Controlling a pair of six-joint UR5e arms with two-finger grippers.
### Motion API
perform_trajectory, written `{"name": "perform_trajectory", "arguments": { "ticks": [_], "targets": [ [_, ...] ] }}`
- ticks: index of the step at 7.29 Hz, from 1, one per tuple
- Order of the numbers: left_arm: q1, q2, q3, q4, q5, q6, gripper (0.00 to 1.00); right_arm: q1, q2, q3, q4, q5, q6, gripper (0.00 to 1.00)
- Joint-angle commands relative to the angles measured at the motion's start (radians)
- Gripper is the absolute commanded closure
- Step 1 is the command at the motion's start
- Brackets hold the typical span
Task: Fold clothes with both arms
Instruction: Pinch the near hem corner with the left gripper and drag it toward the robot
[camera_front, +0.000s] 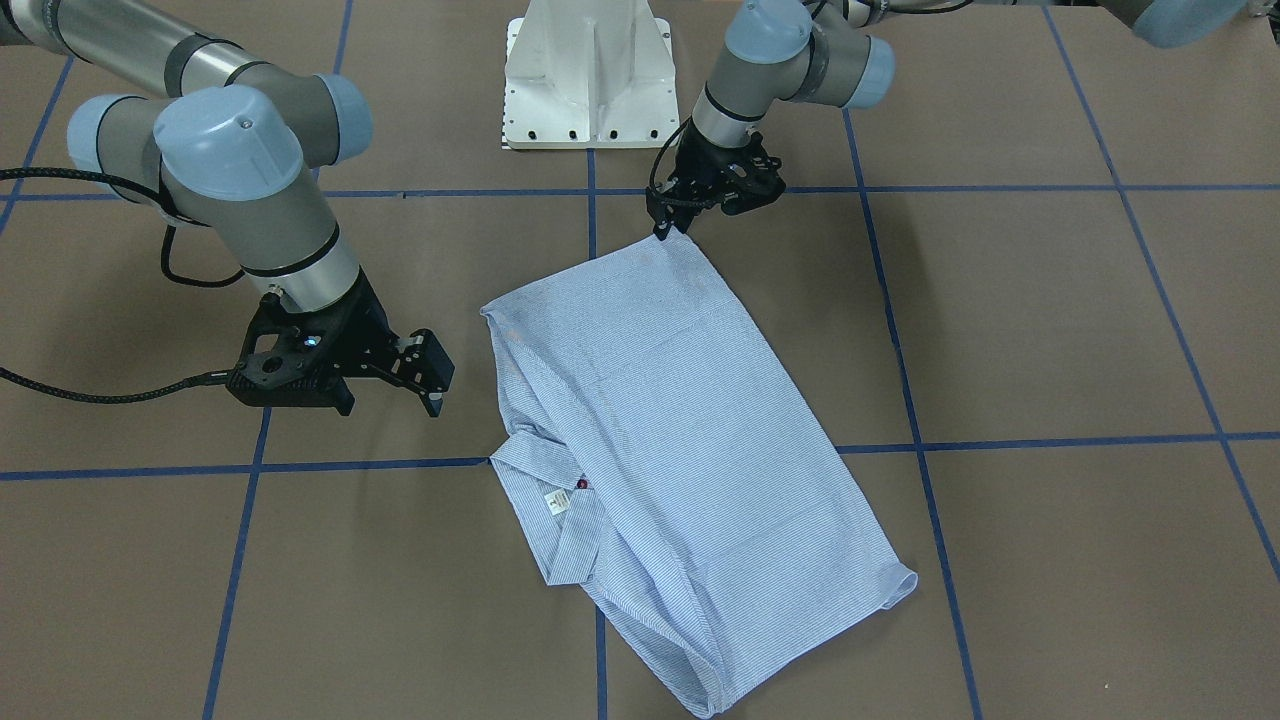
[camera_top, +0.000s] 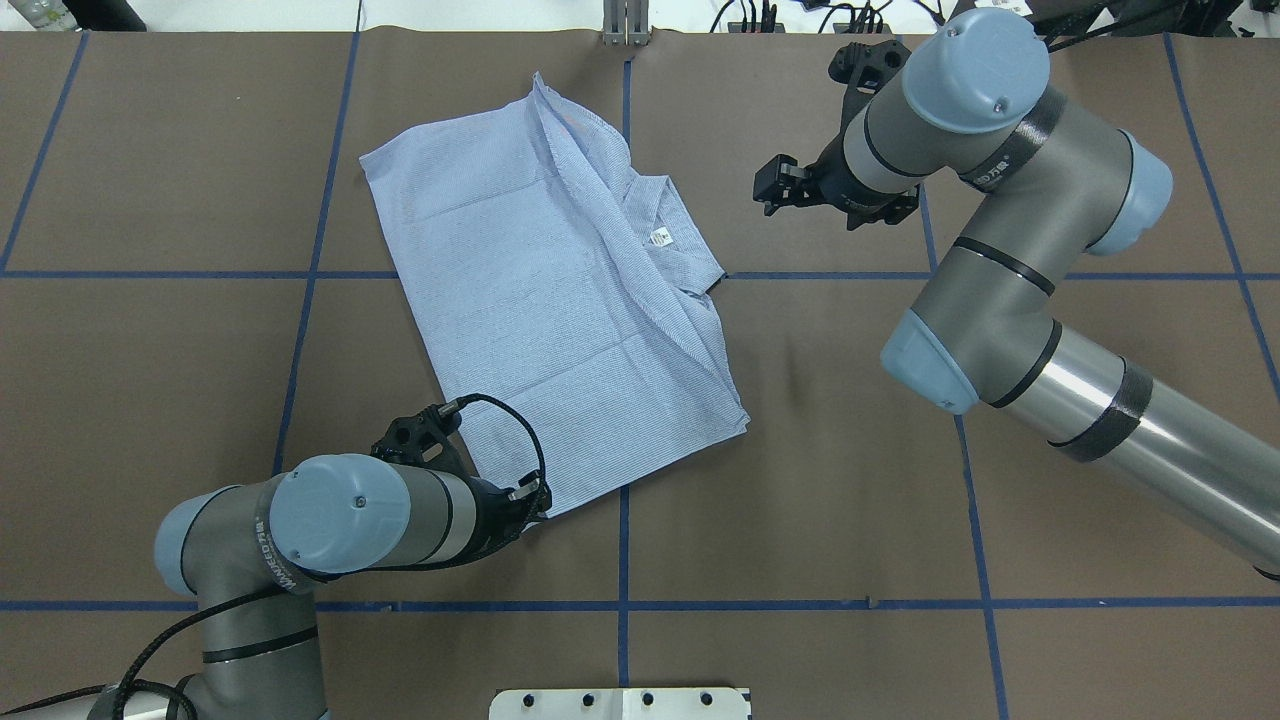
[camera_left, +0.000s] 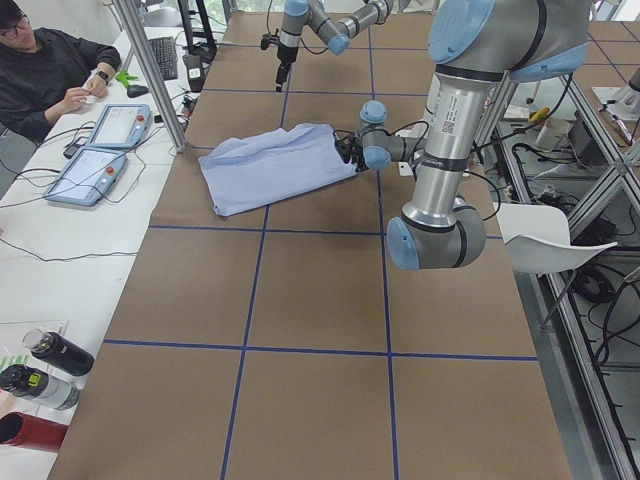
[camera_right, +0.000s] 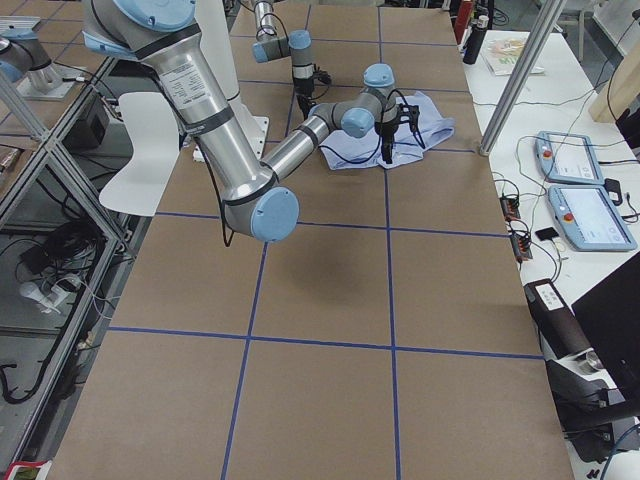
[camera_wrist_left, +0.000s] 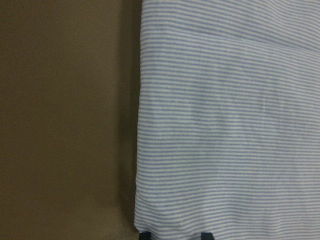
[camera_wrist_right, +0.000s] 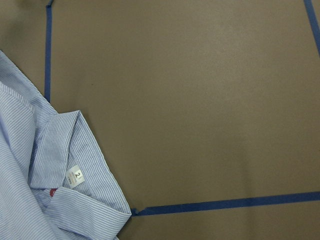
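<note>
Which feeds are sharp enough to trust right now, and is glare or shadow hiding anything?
Left wrist view: close but usable, the shirt stripes clear. Right wrist view: crisp, the neck label reads 2. Overhead view: a sheen on the right arm, hiding nothing. Front-facing view: even light, only faint shadows.

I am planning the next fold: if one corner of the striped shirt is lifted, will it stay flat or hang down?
Probably hangs limp: the shirt is thin cloth, creased beside the collar. Being in loose folded layers, it would likely bunch when pushed.
</note>
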Motion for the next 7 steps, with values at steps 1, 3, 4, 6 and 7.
{"name": "perform_trajectory", "arguments": {
  "ticks": [1, 3, 4, 6, 7],
  "targets": [
    [0.000, 0.001, 0.002, 0.000, 0.000, 0.000, 0.57, -0.001, 0.000, 0.003, 0.000, 0.001, 0.004, 0.00],
    [0.000, 0.001, 0.001, 0.002, 0.000, 0.000, 0.89, 0.001, 0.000, 0.003, 0.000, 0.002, 0.004, 0.00],
    [-0.002, 0.004, 0.001, 0.000, 0.000, 0.000, 1.00, 0.001, 0.000, 0.003, 0.000, 0.002, 0.006, 0.00],
    [0.000, 0.002, -0.016, 0.002, -0.001, 0.006, 1.00, 0.001, -0.012, 0.004, 0.002, 0.004, 0.003, 0.00],
    [0.002, 0.011, -0.031, 0.000, -0.003, 0.015, 1.00, 0.001, -0.014, 0.006, 0.002, 0.004, 0.007, 0.00]
  ]
}}
